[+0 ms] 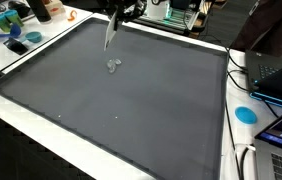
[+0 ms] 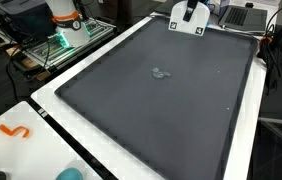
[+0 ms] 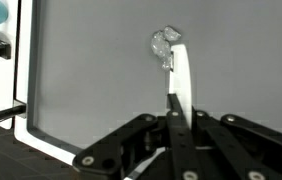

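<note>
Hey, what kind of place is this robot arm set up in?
Probably a lab or office workbench. A large grey mat covers a white table, a laptop sits at the edge, and the claw holds a broad, flat white piece over the mat.

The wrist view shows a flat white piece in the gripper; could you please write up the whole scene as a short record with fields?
surface: dark grey mat on a white table
gripper: gripper shut on a broad, flat white piece, near one edge of the mat
object on mat: small crumpled clear clump, lying alone
white piece to clump: the tip lines up with the clump in the wrist view; in an exterior view it hangs above the mat, apart from the clump
off the mat: blue disc on the table
</note>
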Robot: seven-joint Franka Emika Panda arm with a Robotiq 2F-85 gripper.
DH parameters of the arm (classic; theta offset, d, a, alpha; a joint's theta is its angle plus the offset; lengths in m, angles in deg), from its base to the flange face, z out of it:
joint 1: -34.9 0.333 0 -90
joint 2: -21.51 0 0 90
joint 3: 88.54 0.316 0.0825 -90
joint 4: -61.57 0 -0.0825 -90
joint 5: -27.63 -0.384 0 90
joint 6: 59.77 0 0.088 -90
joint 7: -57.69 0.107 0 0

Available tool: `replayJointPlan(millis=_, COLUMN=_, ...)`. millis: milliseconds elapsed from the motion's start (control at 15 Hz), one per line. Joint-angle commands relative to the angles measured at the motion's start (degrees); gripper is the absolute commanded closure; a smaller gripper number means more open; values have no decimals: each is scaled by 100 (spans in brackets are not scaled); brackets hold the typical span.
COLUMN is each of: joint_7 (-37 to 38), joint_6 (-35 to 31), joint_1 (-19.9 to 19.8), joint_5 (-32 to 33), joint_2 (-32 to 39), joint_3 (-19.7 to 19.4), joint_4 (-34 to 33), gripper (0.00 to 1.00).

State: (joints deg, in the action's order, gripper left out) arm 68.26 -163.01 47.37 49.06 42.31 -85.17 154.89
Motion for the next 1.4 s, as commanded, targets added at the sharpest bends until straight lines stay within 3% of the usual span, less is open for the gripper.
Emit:
replayJointPlan(millis=0, joint_7=-244, joint_6=-618, joint_1=-364, joint_5=-300, joint_2=-427, joint_3=-26, joint_4=623, gripper=99)
replayJointPlan(millis=867, joint_7=-664, joint_6=-2727, joint_1=-1245, joint_5=-1425, joint_2=-940, joint_3=-324, joint_4=2058, gripper=99)
replayJointPlan(millis=1133, joint_7=-936, joint_6=-2970, joint_1=-1445, joint_5=-1915, joint_2=-1027, joint_3=-387, joint_4=2433, gripper=99)
replayJointPlan(millis=1333, joint_7=-1370, joint_6=-2956, joint_1=-1629, joint_5=-2634, joint_2=-1054, joint_3=-364, joint_4=2568, gripper=99)
